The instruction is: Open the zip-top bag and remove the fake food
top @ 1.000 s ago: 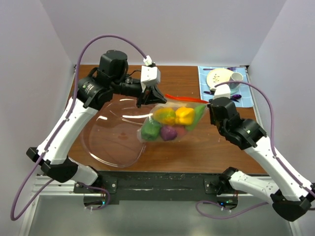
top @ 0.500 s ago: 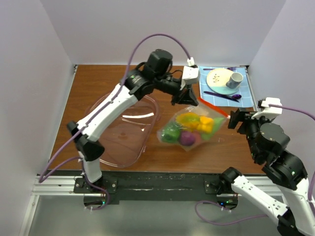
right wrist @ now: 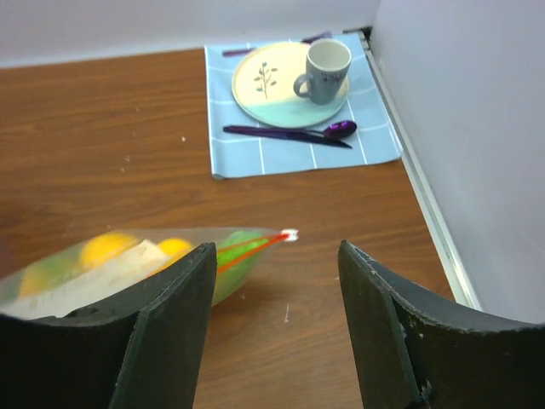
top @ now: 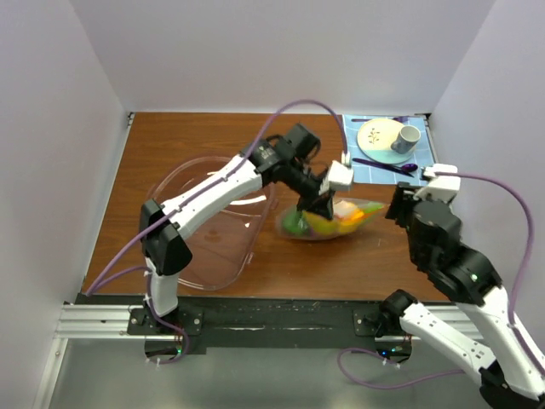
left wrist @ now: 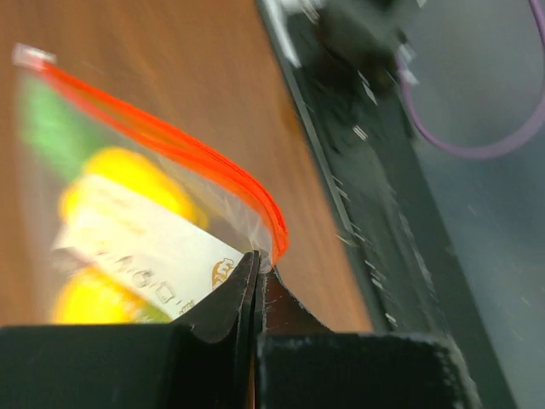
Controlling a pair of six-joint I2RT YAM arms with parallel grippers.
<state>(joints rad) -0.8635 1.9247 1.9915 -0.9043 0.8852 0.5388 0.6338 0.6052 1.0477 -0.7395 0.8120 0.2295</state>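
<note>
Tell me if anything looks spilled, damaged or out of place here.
Nothing stands out. The left gripper pinches the zip-top bag at its orange strip, the fake food is all inside, and nothing is spilled.

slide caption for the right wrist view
Open right gripper facing the zip-top bag of fake food, plate and mug on a blue mat behind.

Top cam looks down from high behind the arm bases over the brown wooden table point(top: 187, 141). Left wrist cam is right up against the clear crinkly zip-top bag with the orange-red strip point(left wrist: 136, 196), pretty blurry. Right wrist cam catches that same bag from further back, at 8 o'clock in its frame.
</note>
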